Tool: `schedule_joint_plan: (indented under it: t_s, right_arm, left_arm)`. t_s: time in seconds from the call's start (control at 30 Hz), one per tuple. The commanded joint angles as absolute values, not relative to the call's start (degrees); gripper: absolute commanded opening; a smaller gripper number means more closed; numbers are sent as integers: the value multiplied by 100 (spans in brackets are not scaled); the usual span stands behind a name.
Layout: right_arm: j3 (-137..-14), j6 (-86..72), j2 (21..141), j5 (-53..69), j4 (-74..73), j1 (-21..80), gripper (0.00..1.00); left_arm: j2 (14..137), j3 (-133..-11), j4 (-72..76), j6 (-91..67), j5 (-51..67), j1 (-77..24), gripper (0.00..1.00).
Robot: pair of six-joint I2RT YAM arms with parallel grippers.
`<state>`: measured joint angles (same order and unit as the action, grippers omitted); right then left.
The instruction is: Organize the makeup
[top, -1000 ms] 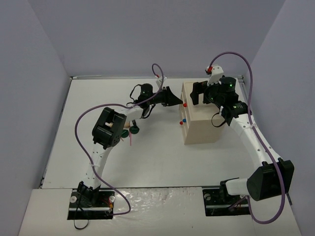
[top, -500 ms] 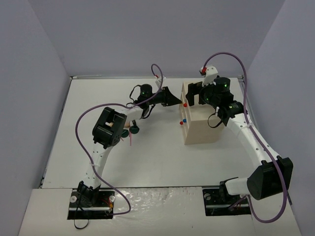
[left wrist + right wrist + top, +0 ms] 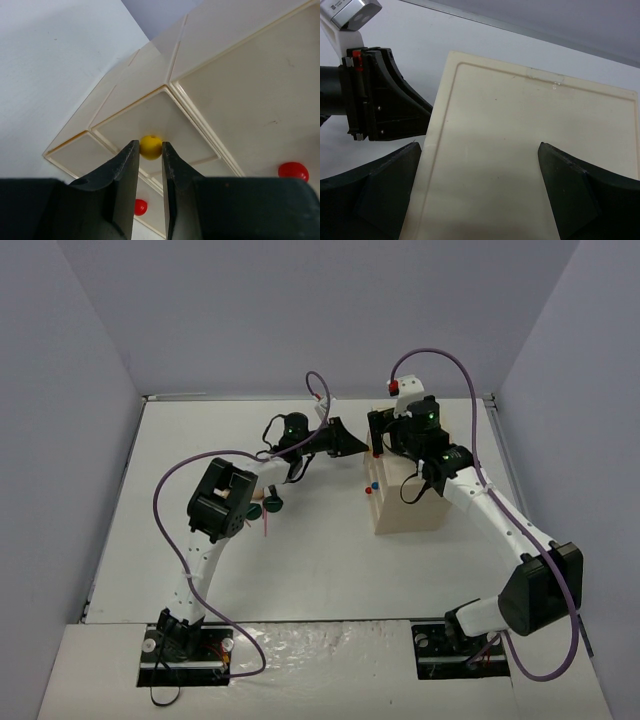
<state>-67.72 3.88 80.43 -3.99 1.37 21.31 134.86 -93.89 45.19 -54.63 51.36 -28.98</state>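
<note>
White table (image 3: 320,570) bears drawer box (image 3: 405,510) (beige), compact (image 3: 273,504).

Bright even light, soft shadows, sharp focus.

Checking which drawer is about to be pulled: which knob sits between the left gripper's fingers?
The yellow knob: the left gripper has a fingertip on each side of it. The red knobs sit clear of the fingers, one below, one far right.

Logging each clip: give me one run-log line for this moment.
left hand: closed on yellow knob of box | right hand: open over box top | makeup: on table by left arm
</note>
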Motion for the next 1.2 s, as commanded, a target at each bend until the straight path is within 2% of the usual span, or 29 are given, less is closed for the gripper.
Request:
schedule_joint_plan:
  t_s: [0.0, 0.4, 0.7, 0.97, 1.0, 1.07, 1.17]
  right_arm:
    - [-6940, 375, 8132, -1697, 362, 2097, 99]
    - [-6888, 222, 8139, -2097, 316, 2121, 99]
    - [-6882, 149, 8167, -1869, 308, 2127, 99]
    - [-6885, 158, 8209, -1645, 316, 2136, 99]
    - [-6892, 164, 8200, -1600, 313, 2136, 99]
    - [-6901, 187, 8159, -1517, 298, 2137, 99]
    - [-6935, 220, 8067, -1297, 276, 2144, 99]
  left_arm:
    - [12806, -9327, 5184, -5439, 5347, -2753, 0]
    - [12255, -8627, 4746, -5104, 5479, -2425, 0]
    - [11774, -8014, 3994, -4517, 5595, -2151, 0]
    - [11663, -8039, 3230, -4010, 5690, -2068, 0]
    - [11656, -8059, 3165, -3980, 5688, -2065, 2]
    - [11619, -8099, 2996, -3884, 5652, -2065, 13]
    - [11467, -8184, 2440, -3535, 5498, -2061, 34]
